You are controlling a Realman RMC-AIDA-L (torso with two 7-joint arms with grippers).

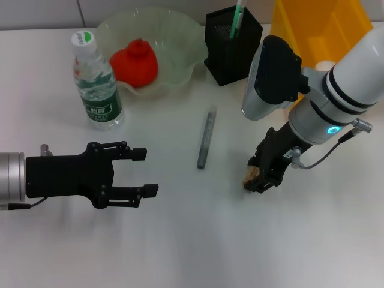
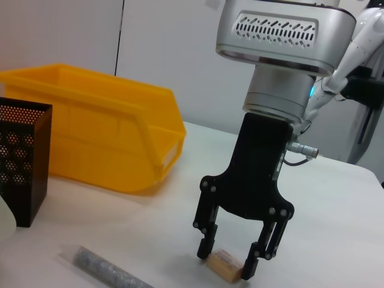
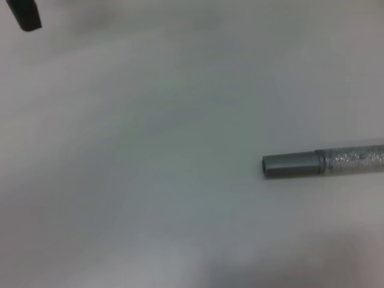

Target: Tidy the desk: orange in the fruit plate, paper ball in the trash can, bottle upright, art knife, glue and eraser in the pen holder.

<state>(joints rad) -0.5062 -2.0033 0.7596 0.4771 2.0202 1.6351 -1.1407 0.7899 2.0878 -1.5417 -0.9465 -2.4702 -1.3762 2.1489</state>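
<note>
Right gripper point(image 2: 234, 263): I see its black fingers down at the white table point(image 1: 180, 240), straddling the tiny tan-beige eraser block point(image 2: 224, 264), tips at either end of it.
Left gripper point(image 1: 147, 172): fingers spread wide, holding nothing, hovering low at my left.
Grey pen-shaped glue stick point(image 1: 206, 138): flat on the table between the two grippers.
Red-orange orange point(image 1: 135, 63): inside the translucent pale-green ruffled fruit plate point(image 1: 180, 36).
Clear plastic bottle point(image 1: 96, 81): upright beside the plate.
Mint-green art knife point(image 1: 237, 19): standing in the black mesh pen holder point(image 1: 234, 51).
Yellow plastic trash can point(image 2: 102, 129): to the right of the holder.
</note>
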